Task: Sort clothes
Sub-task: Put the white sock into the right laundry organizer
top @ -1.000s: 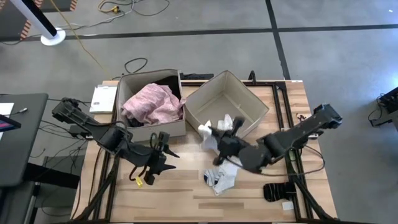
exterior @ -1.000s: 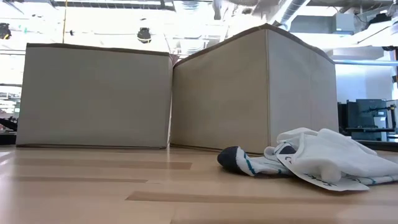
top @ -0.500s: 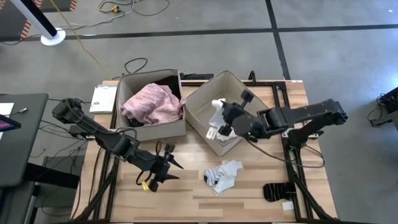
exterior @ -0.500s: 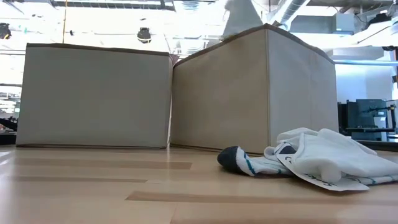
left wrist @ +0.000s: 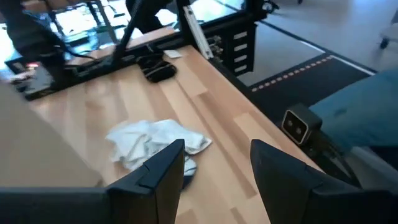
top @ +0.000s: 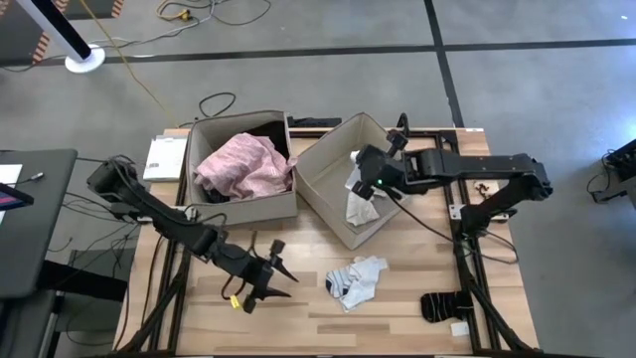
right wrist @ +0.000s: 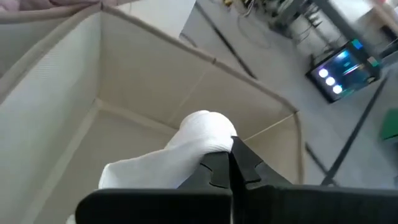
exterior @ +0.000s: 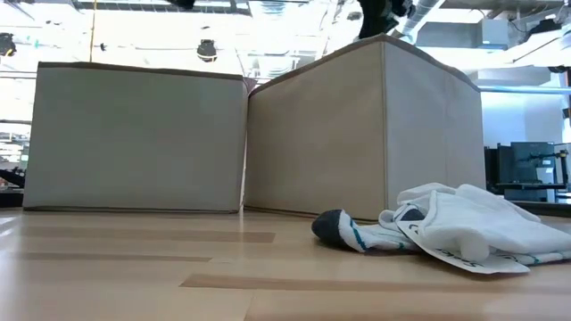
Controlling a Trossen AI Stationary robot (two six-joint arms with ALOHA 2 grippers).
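Note:
My right gripper [top: 366, 185] is shut on a small white piece [top: 359, 206] that hangs over the open right beige box [top: 397, 149]. In the right wrist view [right wrist: 231, 163] the box's inside lies below it. A white-grey pile [top: 358, 280] lies flat on the table near the front; it also shows in the low view [exterior: 459, 227] and the left wrist view [left wrist: 155, 140]. My left gripper [top: 274, 279] is open and empty, just left of that pile [left wrist: 214, 168]. A pink garment [top: 243, 164] lies in the left box. A black sock [top: 442, 305] lies at the front right. My right gripper pinches a bunched upper part of the white piece [right wrist: 205, 134] between its two shut fingers, which come from above over the box. The rest of the piece [top: 356, 211] hangs slack below the fingers, inside the box's opening, clear of the table.
The two beige boxes stand side by side at the table's far middle, the left box [top: 209, 204] against the right one. A white booklet [top: 165, 157] lies at the far left. Bare wood [top: 298, 318] runs along the front edge.
My right gripper has come down a little and gone toward the far edge, carrying the white piece lifted clear until it hangs over the right box. My left gripper has gone a little toward the near edge and the right, still open.

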